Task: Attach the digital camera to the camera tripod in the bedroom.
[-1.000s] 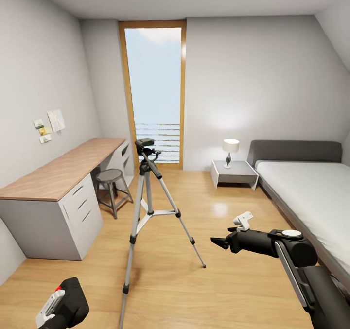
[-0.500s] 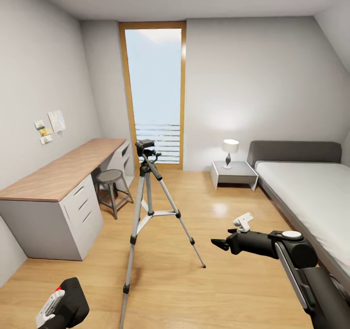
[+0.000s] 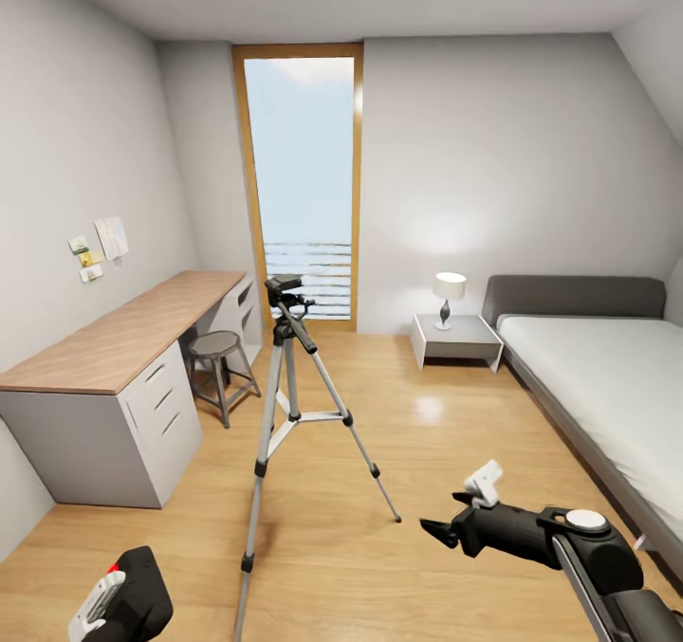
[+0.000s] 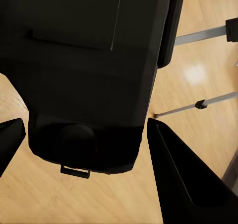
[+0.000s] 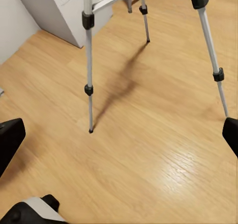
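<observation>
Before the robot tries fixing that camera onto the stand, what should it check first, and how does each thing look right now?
1. Small black boxy digital camera held in the left hand: ok, it sits between the fingers.
2. Tall silver-legged camera tripod upright, three feet on the wood floor: ok.
3. Tripod's black head bare: ok.
4. Right hand free: ok, open and holding nothing.
5. Camera within reach of the head: not ok, it hangs low, well short.
6. Camera's mounting side facing down: cannot tell.

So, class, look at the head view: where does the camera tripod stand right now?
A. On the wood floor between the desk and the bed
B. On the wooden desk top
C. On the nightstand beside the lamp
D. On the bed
A: the camera tripod has its feet on the floor, with the desk on one side and the bed on the other.
</observation>
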Available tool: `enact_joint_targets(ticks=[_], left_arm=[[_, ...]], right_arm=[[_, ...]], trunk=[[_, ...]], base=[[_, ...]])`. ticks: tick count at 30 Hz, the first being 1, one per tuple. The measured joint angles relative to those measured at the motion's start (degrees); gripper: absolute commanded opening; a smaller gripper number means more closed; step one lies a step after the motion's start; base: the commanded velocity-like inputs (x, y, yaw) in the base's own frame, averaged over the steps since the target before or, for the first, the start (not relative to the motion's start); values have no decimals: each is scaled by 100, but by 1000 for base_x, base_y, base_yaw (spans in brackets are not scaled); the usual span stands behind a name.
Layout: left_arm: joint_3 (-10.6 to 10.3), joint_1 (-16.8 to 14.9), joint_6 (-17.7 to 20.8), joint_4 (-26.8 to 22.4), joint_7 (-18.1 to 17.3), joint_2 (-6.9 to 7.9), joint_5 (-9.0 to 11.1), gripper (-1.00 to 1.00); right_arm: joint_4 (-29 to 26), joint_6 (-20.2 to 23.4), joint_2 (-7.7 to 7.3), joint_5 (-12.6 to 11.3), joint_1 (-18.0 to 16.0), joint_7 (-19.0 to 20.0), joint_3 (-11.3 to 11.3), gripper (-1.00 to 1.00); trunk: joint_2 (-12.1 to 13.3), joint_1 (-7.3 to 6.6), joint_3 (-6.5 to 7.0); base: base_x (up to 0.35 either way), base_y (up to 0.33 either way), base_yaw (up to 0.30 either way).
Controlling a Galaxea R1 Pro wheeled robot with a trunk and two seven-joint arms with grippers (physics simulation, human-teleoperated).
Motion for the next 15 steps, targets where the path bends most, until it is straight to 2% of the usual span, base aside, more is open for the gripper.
enact_joint_targets(ticks=[2, 3, 4, 5, 11, 15], left_arm=[[4, 29, -8, -10, 0, 2, 0, -100], [3, 29, -8, -10, 0, 2, 2, -100], [5, 40, -11, -17, 0, 3, 1, -100], [7, 59, -13, -29, 0, 6, 2, -100], [9, 84, -13, -67, 0, 12, 10, -100], [9, 114, -22, -105, -2, 13, 14, -100]], right_arm=[[0, -112, -96, 1, 63, 4, -6, 100], [0, -114, -98, -1, 64, 4, -6, 100], [0, -153, -164, 1, 87, 6, -7, 100], [1, -210, -294, 4, 124, 6, -8, 100], [1, -281, -473, -3, 174, 4, -2, 100], [1, -306, -514, -2, 199, 5, 11, 100]], trunk=[[0, 0, 0], [0, 0, 0], [0, 0, 0], [0, 0, 0], [0, 0, 0], [0, 0, 0]], base=[[0, 0, 0], [0, 0, 0], [0, 0, 0], [0, 0, 0], [0, 0, 0], [0, 0, 0]])
